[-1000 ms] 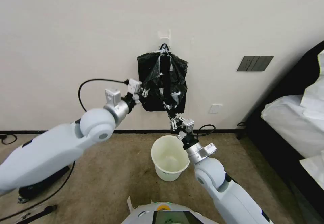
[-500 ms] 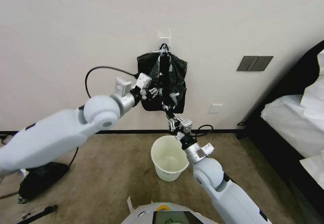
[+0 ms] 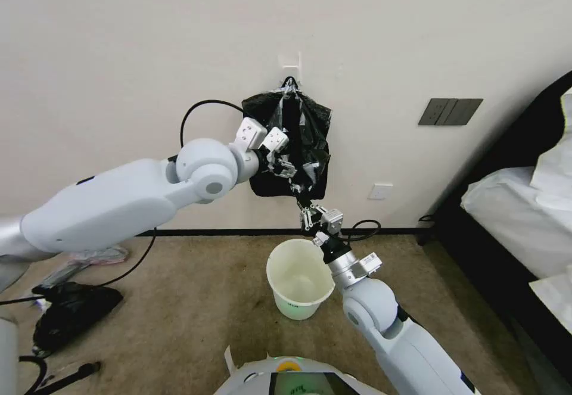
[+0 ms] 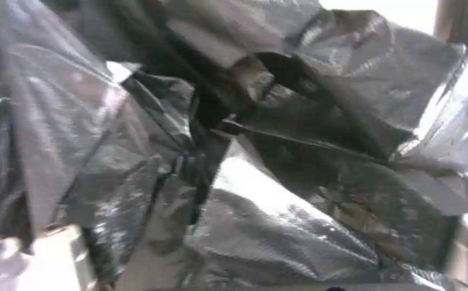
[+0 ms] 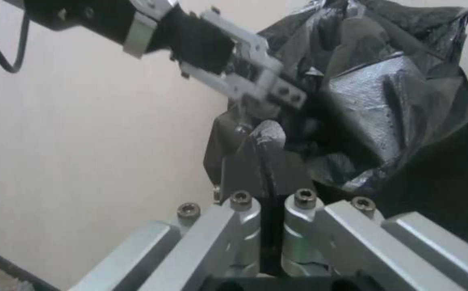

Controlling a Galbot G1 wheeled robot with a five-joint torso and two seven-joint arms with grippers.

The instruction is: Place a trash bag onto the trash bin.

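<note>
Black trash bag (image 3: 289, 145) hangs from a wall hook (image 3: 291, 64) against the cream wall, bunched and crinkled, directly above and behind the trash bin (image 3: 300, 279). Bin stands upright on the carpet just below the bag, mouth open, nothing in it. Right gripper (image 3: 305, 210) reaches up from beside the bin's rim to the bag's lower edge; in the right wrist view its fingers (image 5: 263, 161) are closed together on a fold of black plastic (image 5: 385, 109) (pinch looks firm, film gathered between the pads). Left gripper (image 3: 285, 165) is pressed against the bag's left-centre face at mid height; its fingers appear spread against the plastic in the right wrist view (image 5: 269, 87), and it is almost fully open, but the contact point is blurred, so whether it is moving cannot be told. Left wrist view shows glossy folds (image 4: 255, 190) at very close range.
</note>
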